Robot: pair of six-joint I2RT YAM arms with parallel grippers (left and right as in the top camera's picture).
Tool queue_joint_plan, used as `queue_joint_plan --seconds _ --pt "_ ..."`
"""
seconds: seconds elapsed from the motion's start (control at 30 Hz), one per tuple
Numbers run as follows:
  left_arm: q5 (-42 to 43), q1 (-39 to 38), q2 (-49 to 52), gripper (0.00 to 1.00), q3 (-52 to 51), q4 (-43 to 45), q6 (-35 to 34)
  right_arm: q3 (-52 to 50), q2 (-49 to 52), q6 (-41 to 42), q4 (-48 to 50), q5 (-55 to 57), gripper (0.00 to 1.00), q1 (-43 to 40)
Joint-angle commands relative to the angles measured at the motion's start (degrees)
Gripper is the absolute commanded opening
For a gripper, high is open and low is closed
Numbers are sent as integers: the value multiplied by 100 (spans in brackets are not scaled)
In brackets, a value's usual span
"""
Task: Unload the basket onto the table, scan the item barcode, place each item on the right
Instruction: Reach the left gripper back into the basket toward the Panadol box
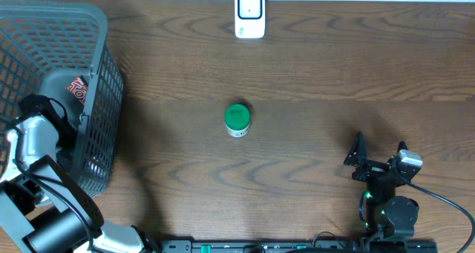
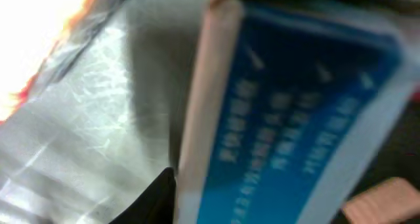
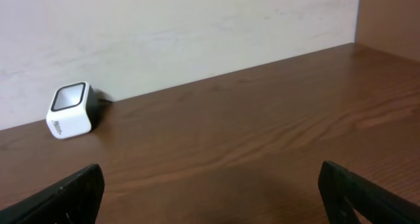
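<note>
Two jobs: my left pincer [image 1: 48, 108] hanging in basket [image 1: 104, 97], left edge, at blue box [image 2: 295, 119] to scan, clench unclear; right pincer [image 3: 210, 184] waiting released.

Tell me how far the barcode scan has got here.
Early. Nothing looks scanned: the scanner stands alone at the far edge. In hand: the left gripper is down in the basket, a blue box filling its camera, grip unclear. Left: lift an item out and show its barcode to the scanner. The right gripper stands open, empty.
</note>
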Motion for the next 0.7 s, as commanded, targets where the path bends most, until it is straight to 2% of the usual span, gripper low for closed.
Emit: queue_joint_plan --seconds 0.0,0.17,0.43,0.57,0.67 --pt "658 -33 17 29 629 -232 7 -7 0 -76 -22 24 99 22" --pt "1353 -33 -302 29 1285 -404 4 -7 0 -76 -22 26 99 22" --pt "2881 -33 -1556 30 2232 -404 -221 -7 0 -76 -22 26 99 22" --pt "3047 -33 -2299 30 2337 -79 -404 -7 0 -76 -22 26 99 22" --pt "2868 -33 -2822 38 2337 216 -402 -7 0 -76 -22 26 99 22"
